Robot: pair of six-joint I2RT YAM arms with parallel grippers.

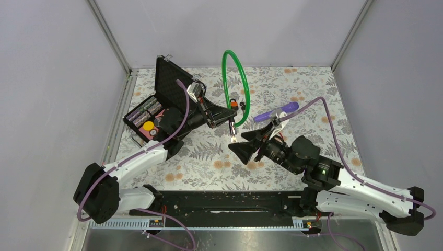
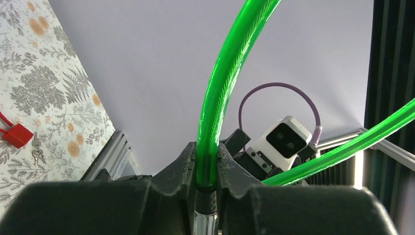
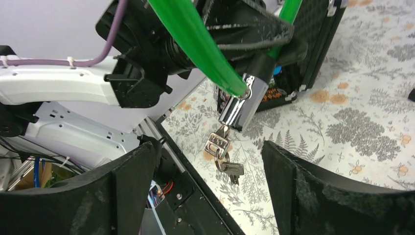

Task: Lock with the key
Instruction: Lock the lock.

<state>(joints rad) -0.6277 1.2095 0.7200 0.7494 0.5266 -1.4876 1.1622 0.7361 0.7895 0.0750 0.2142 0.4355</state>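
My left gripper (image 1: pixel 229 116) is shut on the green cable lock (image 1: pixel 237 78), holding it above the table with its loop upright. In the left wrist view the fingers (image 2: pixel 183 166) clamp the cable (image 2: pixel 227 63) just above its black collar. The silver lock barrel (image 3: pixel 240 105) hangs below the grip, with a key (image 3: pixel 218 145) in its lower end and a spare key (image 3: pixel 231 169) dangling on a ring. My right gripper (image 3: pixel 208 149) is open, a finger on each side of the hanging keys and not touching them. It also shows in the top view (image 1: pixel 241 145), just below the key (image 1: pixel 234 138).
An open black case (image 1: pixel 156 112) with small items lies at the back left. A red padlock (image 2: pixel 14 134) with keys lies on the patterned table; it also shows in the top view (image 1: pixel 234 103). A purple-handled tool (image 1: pixel 277 111) lies right of centre.
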